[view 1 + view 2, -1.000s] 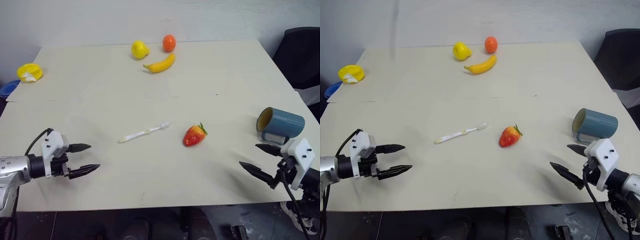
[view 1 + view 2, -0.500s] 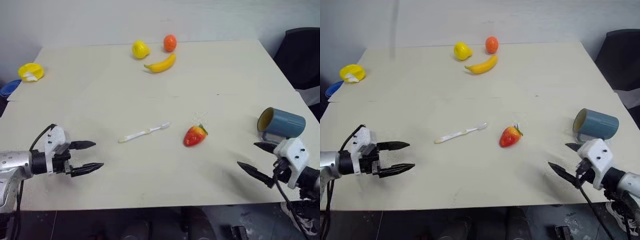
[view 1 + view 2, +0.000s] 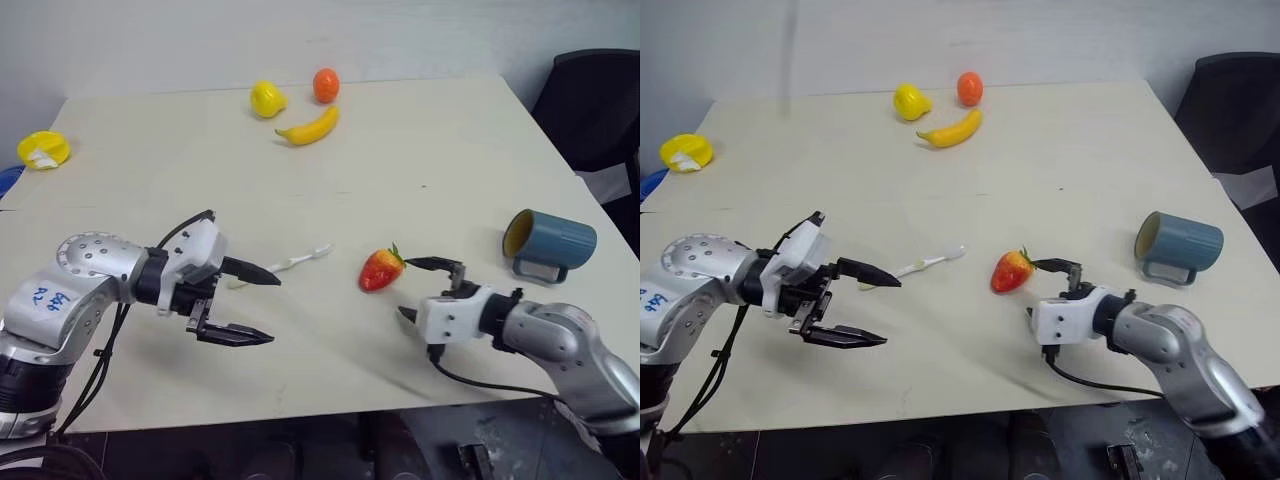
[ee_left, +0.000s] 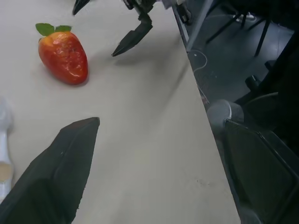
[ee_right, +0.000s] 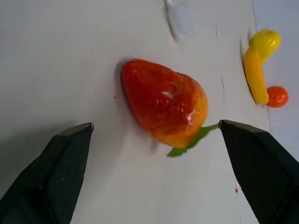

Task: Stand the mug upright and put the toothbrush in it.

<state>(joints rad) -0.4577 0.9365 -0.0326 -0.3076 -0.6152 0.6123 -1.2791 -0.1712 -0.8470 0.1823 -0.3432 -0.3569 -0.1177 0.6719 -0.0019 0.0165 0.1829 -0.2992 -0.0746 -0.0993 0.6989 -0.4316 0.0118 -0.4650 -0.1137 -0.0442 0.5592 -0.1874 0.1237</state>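
Observation:
The teal-blue mug [image 3: 552, 241] lies on its side near the table's right edge, its yellow mouth facing left and its handle against the table. The cream toothbrush [image 3: 298, 260] lies flat at mid-table, with its white head toward the strawberry [image 3: 381, 270]. My left gripper [image 3: 272, 308] is open, one finger above the other, and its upper fingertip overlaps the toothbrush's handle end. My right gripper [image 3: 405, 288] is open just right of the strawberry, well left of the mug. Between the right fingers [image 5: 63, 172] I see the strawberry [image 5: 163, 107] and, beyond it, the toothbrush head [image 5: 180, 18].
A banana [image 3: 308, 127], a yellow fruit [image 3: 265, 98] and an orange [image 3: 325, 85] lie at the far side of the table. A yellow bowl [image 3: 40, 150] sits at the far left. A black chair [image 3: 590, 100] stands beyond the table's right edge.
Both arms have swung inward from the table's front corners. The left gripper now hovers near the toothbrush's handle end. The right gripper has rolled and moved left from the mug to the strawberry.

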